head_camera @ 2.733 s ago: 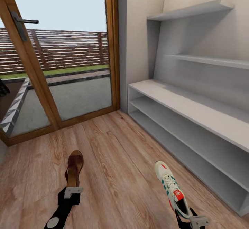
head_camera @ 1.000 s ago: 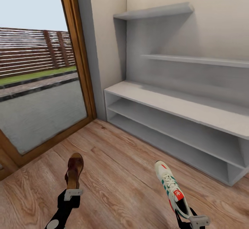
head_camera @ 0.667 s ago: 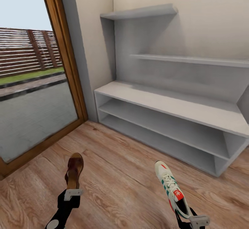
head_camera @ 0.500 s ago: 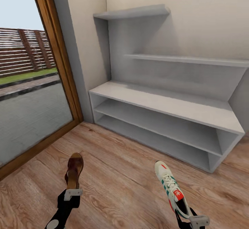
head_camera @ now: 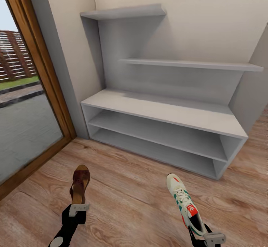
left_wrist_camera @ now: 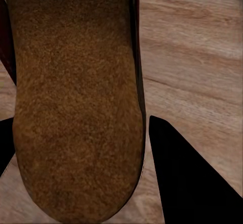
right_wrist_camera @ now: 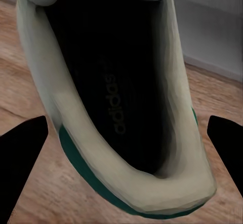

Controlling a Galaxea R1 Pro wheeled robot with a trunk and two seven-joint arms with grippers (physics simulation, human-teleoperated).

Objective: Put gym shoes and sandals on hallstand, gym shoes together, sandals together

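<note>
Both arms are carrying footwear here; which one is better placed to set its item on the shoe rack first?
Probably the right. Its gym shoe is held nearer the shoe rack's open shelves; the left arm's sandal sits farther away, on the glass door's side.

Flat top and both open slots of low pale-grey hallstand [head_camera: 163,110] unobstructed; bare brown plank floor [head_camera: 130,187] in front.

We are holding a brown sandal [head_camera: 80,183] up at near left, toe pointing away, and a white sneaker [head_camera: 184,202] with green stripes at near right, above the wood floor [head_camera: 130,187]. The pale-grey rack [head_camera: 163,111] is standing ahead, its shelves bare.
</note>
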